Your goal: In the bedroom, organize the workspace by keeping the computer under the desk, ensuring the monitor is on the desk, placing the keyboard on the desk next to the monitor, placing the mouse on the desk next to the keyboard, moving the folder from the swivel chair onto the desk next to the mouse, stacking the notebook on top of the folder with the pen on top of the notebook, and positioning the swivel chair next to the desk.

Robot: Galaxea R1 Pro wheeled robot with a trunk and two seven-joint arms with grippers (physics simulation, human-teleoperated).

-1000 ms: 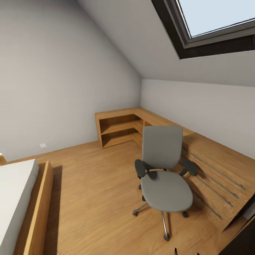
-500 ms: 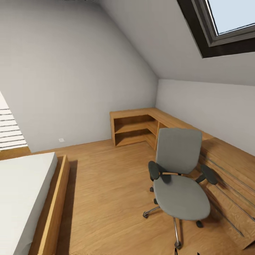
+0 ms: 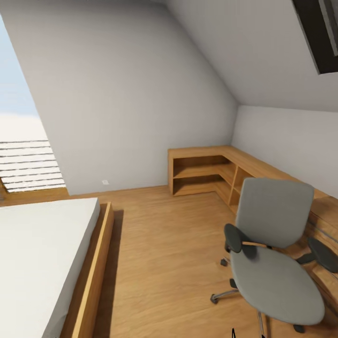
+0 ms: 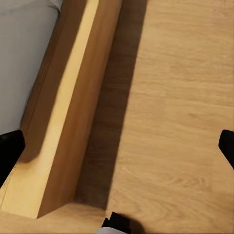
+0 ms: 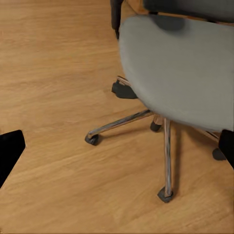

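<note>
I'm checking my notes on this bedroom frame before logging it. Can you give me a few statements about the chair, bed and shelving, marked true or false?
1. The swivel chair has nothing lying on its seat. True.
2. A blue folder lies on the floor beside the bed. False: the wood floor there is bare.
3. The corner shelf unit has open compartments. True.
4. The chair lies tipped over. False: it stands upright on its castors.
5. The right gripper has its fingers wide apart. True.

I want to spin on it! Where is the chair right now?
The chair is at the lower right of the head view, on the wood floor, just in front of the corner shelves; the bed is across on the left.
</note>
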